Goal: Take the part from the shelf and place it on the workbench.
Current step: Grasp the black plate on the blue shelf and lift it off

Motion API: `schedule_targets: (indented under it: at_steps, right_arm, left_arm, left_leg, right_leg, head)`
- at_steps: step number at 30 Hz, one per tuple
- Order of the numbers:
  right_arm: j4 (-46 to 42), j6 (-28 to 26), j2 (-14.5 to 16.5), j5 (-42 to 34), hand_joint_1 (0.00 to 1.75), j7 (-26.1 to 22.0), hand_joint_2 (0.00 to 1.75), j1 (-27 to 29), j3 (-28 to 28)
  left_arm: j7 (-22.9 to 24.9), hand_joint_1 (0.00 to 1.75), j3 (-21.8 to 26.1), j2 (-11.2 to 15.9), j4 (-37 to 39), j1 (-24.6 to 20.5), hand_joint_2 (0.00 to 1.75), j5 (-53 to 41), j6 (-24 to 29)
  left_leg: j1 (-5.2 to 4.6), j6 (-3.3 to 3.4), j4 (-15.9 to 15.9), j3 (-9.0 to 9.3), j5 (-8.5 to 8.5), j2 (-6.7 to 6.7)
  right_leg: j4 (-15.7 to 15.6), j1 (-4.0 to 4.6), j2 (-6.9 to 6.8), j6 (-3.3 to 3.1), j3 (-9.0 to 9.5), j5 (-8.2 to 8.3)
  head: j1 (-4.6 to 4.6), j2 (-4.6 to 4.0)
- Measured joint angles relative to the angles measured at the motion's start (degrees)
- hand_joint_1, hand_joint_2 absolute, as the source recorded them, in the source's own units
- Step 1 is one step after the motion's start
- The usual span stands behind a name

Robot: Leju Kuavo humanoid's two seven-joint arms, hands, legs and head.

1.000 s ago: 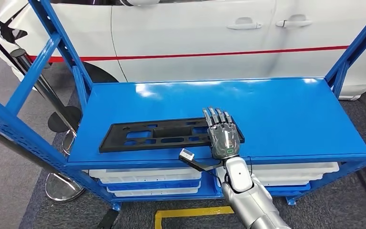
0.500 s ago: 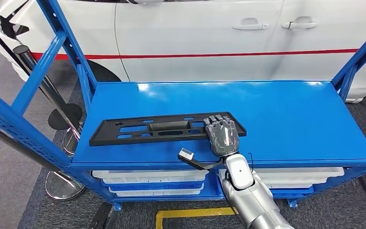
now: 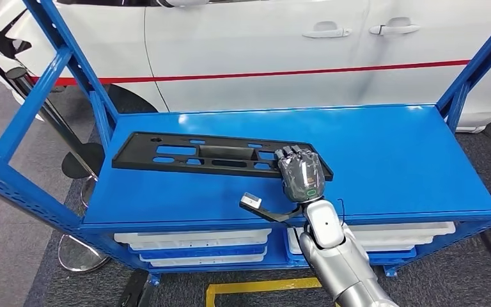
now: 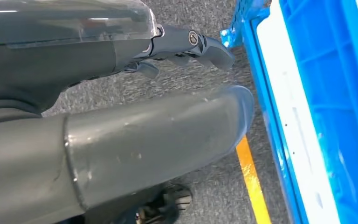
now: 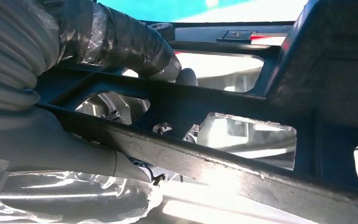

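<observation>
Head view looks down on a glossy blue metal shelf (image 3: 383,160) standing before a white car with a thin red stripe (image 3: 262,45); no brand, label or writing can be read on any of it. A long flat black plastic part with rectangular cut-outs (image 3: 192,153) sits over the left half of the shelf top, its right end near the middle. The right hand (image 3: 302,173) grips that right end, dark fingers curled over the near edge and the palm lying on top, with the silver forearm coming up from the near edge. In the right wrist view the right hand's thumb and fingers (image 5: 135,46) wrap through and around the part's black ribs (image 5: 242,116), so the part is firmly held. Compared with a second ago, the part has swung: its left end now lies farther back and to the left, and the whole piece slants across the shelf instead of running along the near edge. The fingers, stretched flat a second ago, are now closed on the part. White and blue plastic trays (image 3: 192,246) sit on the lower level. In the left wrist view the left hand (image 4: 186,44) hangs over grey carpet beside a yellow floor line (image 4: 254,186), fingers loosely curled and holding nothing.
</observation>
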Motion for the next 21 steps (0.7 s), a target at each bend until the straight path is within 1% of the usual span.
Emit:
schedule_targets:
  at_steps: [1,3,4,5,6,7,9,10,11,12,13,14,15,16,17,19,20,21]
  right_arm:
    - [-0.43,0.00,0.07,-0.03,1.75,-0.21,1.75,0.00,-0.18]
    - [-1.27,0.00,0.20,-0.16,1.75,-0.74,1.75,0.10,-0.61]
    - [-1.73,0.00,0.25,-0.26,1.75,-1.09,1.75,0.19,-0.80]
    - [-2.20,0.00,0.28,-0.36,1.75,-1.37,1.75,0.23,-0.98]
    - [-2.61,0.00,0.30,-0.46,1.75,-1.57,1.75,0.22,-1.08]
    - [-2.94,0.00,0.31,-0.60,1.75,-1.80,1.75,0.26,-1.18]
    - [-3.83,0.00,0.34,-1.09,1.75,-3.14,1.75,0.68,-1.73]
    - [-4.65,0.00,0.45,-1.45,1.75,-4.58,1.75,1.03,-2.24]
    - [-5.80,0.00,0.68,-1.87,1.75,-6.58,1.75,1.36,-2.88]
    - [-7.29,0.00,1.10,-2.33,1.75,-9.03,1.75,1.58,-3.58]
    - [-8.99,0.00,1.73,-2.80,1.75,-11.72,1.75,1.67,-4.34]
    - [-10.78,0.00,2.47,-3.22,1.75,-14.26,1.75,1.70,-5.14]
    - [-12.51,0.00,3.23,-3.58,1.75,-16.50,1.75,1.69,-5.93]
    - [-14.26,0.00,4.05,-3.88,1.75,-18.42,1.75,1.76,-6.77]
    - [-16.03,0.00,4.84,-4.23,1.75,-20.26,1.75,1.88,-7.62]
    - [-19.95,0.00,6.56,-5.32,1.75,-24.91,1.75,2.25,-9.41]
    - [-21.91,0.01,7.51,-6.10,1.75,-27.70,1.75,2.44,-10.29]
    - [-23.79,0.01,8.50,-7.04,1.75,-30.53,1.75,2.63,-11.13]
  left_arm:
    - [0.04,0.00,0.01,0.02,0.00,-0.06,0.00,-0.03,0.17]
    - [0.08,0.00,0.02,0.03,0.00,-0.10,0.00,-0.08,0.51]
    - [0.08,0.00,0.02,-0.01,-0.01,-0.09,0.00,-0.11,0.67]
    - [0.07,0.00,0.02,-0.04,-0.01,-0.11,0.00,-0.13,0.81]
    - [0.06,0.00,0.02,-0.08,-0.02,-0.17,0.00,-0.14,0.91]
    - [0.02,0.00,0.02,-0.11,-0.02,-0.23,0.00,-0.15,0.99]
    - [-0.28,0.00,0.04,-0.12,-0.02,-0.27,0.00,-0.14,1.34]
    - [-0.62,0.00,0.07,-0.14,-0.02,-0.20,0.00,-0.09,1.63]
    - [-1.10,0.00,0.13,-0.16,-0.02,-0.12,0.00,0.03,1.92]
    - [-1.63,0.00,0.25,-0.21,-0.02,-0.05,0.00,0.20,2.16]
    - [-2.24,0.00,0.42,-0.26,-0.02,-0.04,0.44,0.40,2.27]
    - [-2.86,0.00,0.62,-0.32,-0.02,-0.07,0.87,0.58,2.23]
    - [-3.46,0.00,0.83,-0.37,-0.02,-0.16,1.31,0.70,2.08]
    - [-4.11,0.00,1.01,-0.41,-0.03,-0.24,1.75,0.77,1.74]
    - [-4.69,0.00,1.15,-0.45,-0.03,-0.27,1.75,0.71,1.24]
    - [-5.61,0.00,1.29,-0.51,-0.04,-0.23,1.75,0.04,0.29]
    - [-5.86,0.00,1.29,-0.52,-0.05,-0.17,1.75,-0.49,-0.01]
    - [-6.01,0.00,1.28,-0.52,-0.05,-0.13,1.75,-1.09,-0.13]
  left_leg:
    - [-0.16,0.24,-1.83,0.86,0.29,-0.02]
    - [-0.36,0.52,-2.77,1.19,0.11,-0.05]
    - [-0.23,0.73,-3.04,1.33,0.26,0.00]
    - [-0.07,1.01,-3.40,1.52,0.43,0.04]
    - [0.10,1.34,-3.77,1.72,0.60,0.09]
    - [0.24,1.60,-3.99,1.86,0.71,0.15]
    - [0.21,1.88,-3.97,1.87,0.67,0.15]
    - [0.21,1.88,-3.87,1.86,0.61,0.13]
    - [0.24,1.83,-3.70,1.85,0.49,0.10]
    - [0.29,1.69,-3.45,1.85,0.31,0.08]
    - [0.36,1.50,-3.11,1.87,0.04,0.07]
    - [0.40,1.23,-2.72,1.83,-0.29,0.07]
    - [0.32,0.91,-2.20,1.70,-0.62,0.05]
    - [0.22,0.59,-1.88,1.57,-0.84,0.03]
    - [0.12,0.32,-1.73,1.46,-0.96,0.00]
    - [0.14,-0.25,-1.86,1.48,-0.99,-0.05]
    - [0.23,-0.52,-1.64,1.45,-1.29,-0.04]
    - [0.30,-0.81,-0.64,1.10,-2.09,-0.02]
  right_leg:
    - [-0.02,0.03,0.00,0.21,-0.03,-0.02]
    - [-0.15,-0.01,-0.02,0.82,-0.09,0.02]
    - [-0.09,-0.04,-0.06,1.15,-0.07,-0.09]
    - [0.51,-0.04,-0.09,1.44,-0.28,-0.58]
    - [2.07,-0.04,-0.10,1.67,-0.97,-1.62]
    - [4.79,-0.09,-0.11,1.85,-2.24,-3.17]
    - [12.28,-0.26,-0.10,2.17,-6.02,-6.52]
    - [15.05,-0.38,-0.11,2.33,-7.52,-7.23]
    - [15.95,-0.50,-0.13,2.47,-8.19,-6.85]
    - [14.58,-0.65,-0.16,2.57,-7.70,-5.37]
    - [11.24,-0.81,-0.23,2.66,-6.21,-3.16]
    - [7.43,-0.95,-0.28,2.72,-4.41,-1.41]
    - [4.21,-0.97,-0.31,2.65,-2.92,-0.22]
    - [2.19,-0.93,-0.32,2.46,-2.00,0.26]
    - [1.54,-0.80,-0.29,2.19,-1.73,0.05]
    - [1.40,-0.64,-0.25,1.40,-1.74,0.07]
    - [1.24,-0.68,-0.24,1.03,-1.65,0.14]
    - [1.07,-0.77,-0.23,0.63,-1.55,0.21]
  head:
    - [0.01,0.00]
    - [0.01,0.00]
    - [0.01,0.00]
    - [0.01,0.00]
    - [0.01,0.00]
    - [0.02,0.00]
    - [0.02,0.00]
    - [0.03,0.00]
    - [0.03,0.00]
    - [0.04,0.00]
    - [0.03,0.00]
    - [0.03,0.00]
    - [0.03,0.00]
    - [0.02,0.00]
    - [0.01,0.00]
    - [-0.01,0.00]
    - [0.00,0.00]
    - [-0.02,0.00]
